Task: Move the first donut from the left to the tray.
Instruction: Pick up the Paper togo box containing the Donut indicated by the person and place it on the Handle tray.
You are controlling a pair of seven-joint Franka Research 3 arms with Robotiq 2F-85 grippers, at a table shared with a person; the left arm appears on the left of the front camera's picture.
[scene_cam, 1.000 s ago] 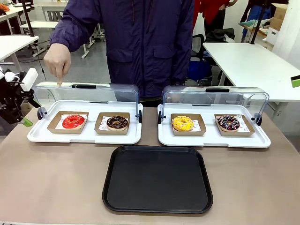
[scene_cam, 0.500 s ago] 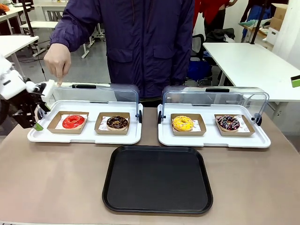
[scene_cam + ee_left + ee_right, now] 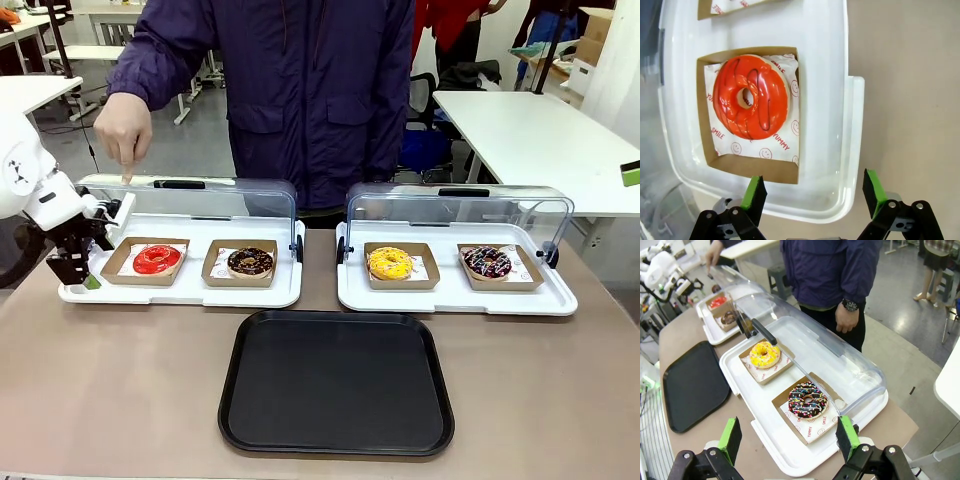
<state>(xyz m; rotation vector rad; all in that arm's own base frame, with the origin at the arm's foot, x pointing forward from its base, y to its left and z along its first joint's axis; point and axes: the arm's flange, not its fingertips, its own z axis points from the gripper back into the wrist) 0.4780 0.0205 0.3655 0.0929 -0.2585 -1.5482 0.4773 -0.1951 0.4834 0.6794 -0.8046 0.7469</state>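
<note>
Glossy red ring donut (image 3: 750, 97) in cardboard box – both grippers' jaws wide, empty.

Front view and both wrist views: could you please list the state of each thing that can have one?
left gripper: open, at the left white tray's outer edge, holding nothing
right gripper: open, empty
red-glazed donut: in its cardboard box, untouched
left domed lid: raised open
right domed lid: raised open
black tray: bare
person's hand: finger pointing down
</note>
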